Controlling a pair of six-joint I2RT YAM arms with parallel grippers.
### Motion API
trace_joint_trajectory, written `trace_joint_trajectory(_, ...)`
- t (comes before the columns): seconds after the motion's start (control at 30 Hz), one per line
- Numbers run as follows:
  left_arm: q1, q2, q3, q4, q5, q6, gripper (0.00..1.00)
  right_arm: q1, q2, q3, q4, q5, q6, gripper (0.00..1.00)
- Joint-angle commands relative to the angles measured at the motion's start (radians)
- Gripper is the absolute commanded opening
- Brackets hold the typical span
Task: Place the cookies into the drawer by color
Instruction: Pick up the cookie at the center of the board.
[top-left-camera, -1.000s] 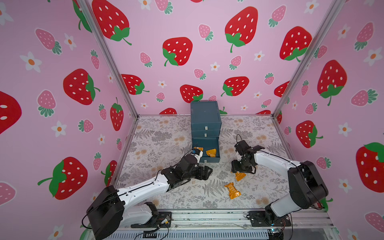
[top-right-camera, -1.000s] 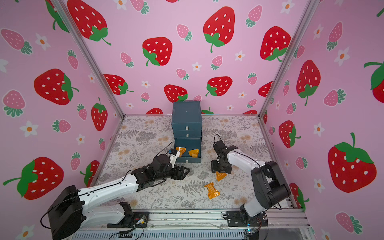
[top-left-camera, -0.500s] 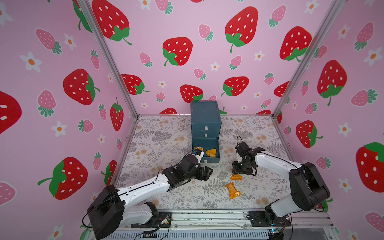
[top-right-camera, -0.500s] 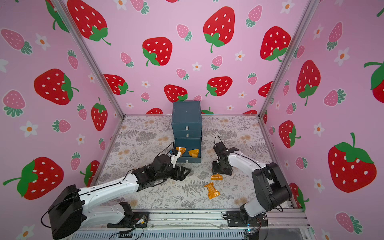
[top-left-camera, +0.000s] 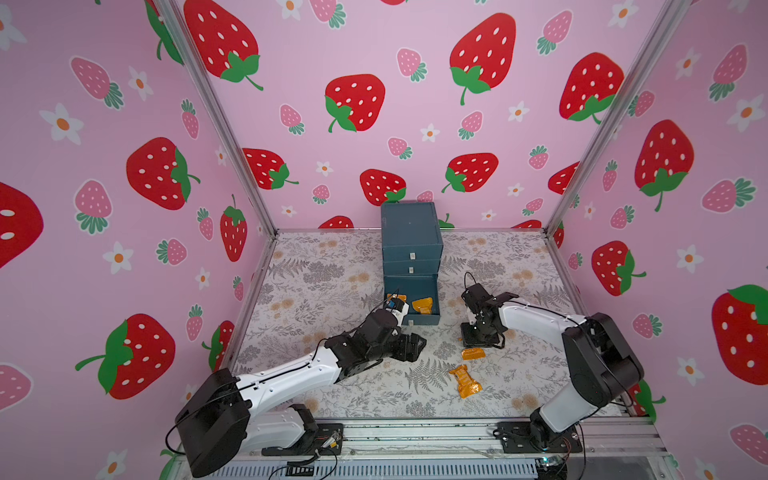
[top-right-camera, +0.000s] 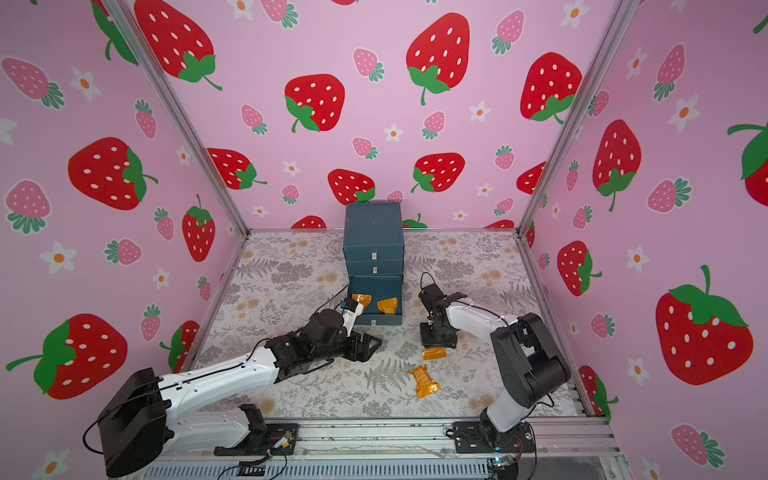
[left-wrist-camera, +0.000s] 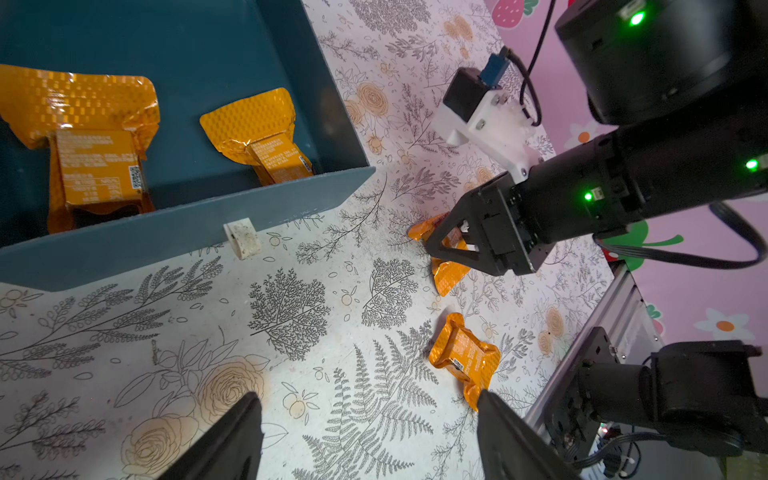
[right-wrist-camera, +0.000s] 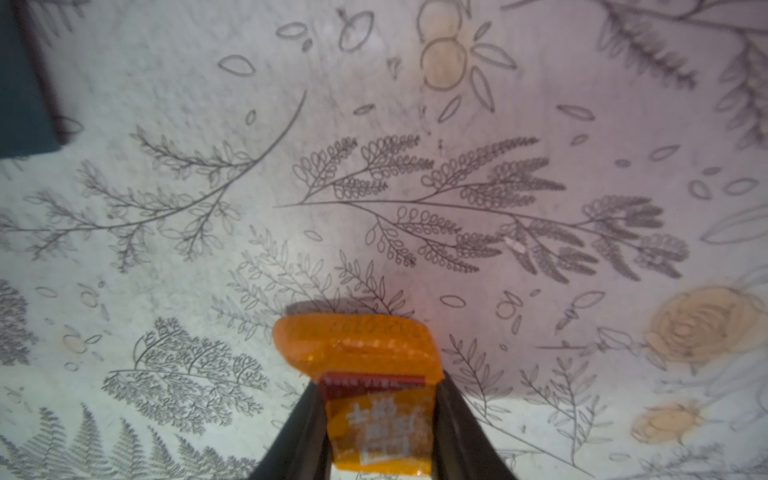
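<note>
Orange crinkly foil cookie packet (right-wrist-camera: 357, 349) is pinched, still on the grey floral-print table cover (right-wrist-camera: 457, 124), in the closed right gripper (right-wrist-camera: 378, 397) for colour-sorting into the dark teal cabinet's open bottom drawer (left-wrist-camera: 166, 232), which holds two orange packets (left-wrist-camera: 95, 166); a fourth orange packet (left-wrist-camera: 465, 357) lies loose; the left gripper (left-wrist-camera: 369, 401) gapes wide and empty beside the drawer.

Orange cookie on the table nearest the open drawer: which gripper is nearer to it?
Right. The right gripper is shut on this orange cookie, one jaw on each side. The left gripper is open and apart from it, in front of the open drawer.
</note>
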Motion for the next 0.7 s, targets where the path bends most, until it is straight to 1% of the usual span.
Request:
trace_joint_trajectory(0.0, -0.005, -0.011, 0.044, -0.01, -0.018, 0.007, 0.84, 0.004, -0.028, 0.0, -0.005, -0.003, 0.007, 0.34)
trace_joint_trajectory(0.13, -0.005, -0.03, 0.049, -0.02, -0.013, 0.0, 0.84, 0.001, -0.079, 0.002, 0.0, -0.096, 0.003, 0.32)
trace_joint_trajectory(0.17, -0.004, -0.042, 0.051, -0.023, -0.006, -0.012, 0.84, -0.002, -0.094, 0.005, 0.002, -0.141, 0.001, 0.32)
trace_joint_trajectory(0.23, 0.002, -0.072, 0.056, -0.02, 0.028, -0.044, 0.85, -0.007, -0.118, 0.018, -0.007, -0.218, 0.007, 0.32)
trace_joint_trajectory(0.33, 0.019, -0.127, 0.051, 0.008, 0.112, -0.11, 0.87, -0.008, -0.149, 0.056, -0.013, -0.328, 0.019, 0.31)
trace_joint_trajectory(0.43, 0.041, -0.168, 0.083, -0.043, 0.132, -0.135, 0.88, -0.008, -0.181, 0.09, -0.001, -0.429, 0.035, 0.31)
trace_joint_trajectory(0.47, 0.056, -0.178, 0.094, -0.053, 0.151, -0.148, 0.88, -0.008, -0.191, 0.099, 0.019, -0.479, 0.04, 0.31)
trace_joint_trajectory(0.57, 0.127, -0.188, 0.066, 0.07, 0.322, -0.232, 0.86, -0.008, -0.214, 0.122, 0.11, -0.663, 0.076, 0.3)
trace_joint_trajectory(0.63, 0.16, -0.184, 0.078, 0.053, 0.34, -0.295, 0.87, -0.008, -0.229, 0.137, 0.167, -0.731, 0.111, 0.29)
trace_joint_trajectory(0.67, 0.174, -0.176, 0.083, 0.068, 0.373, -0.327, 0.88, -0.008, -0.232, 0.15, 0.187, -0.754, 0.117, 0.29)
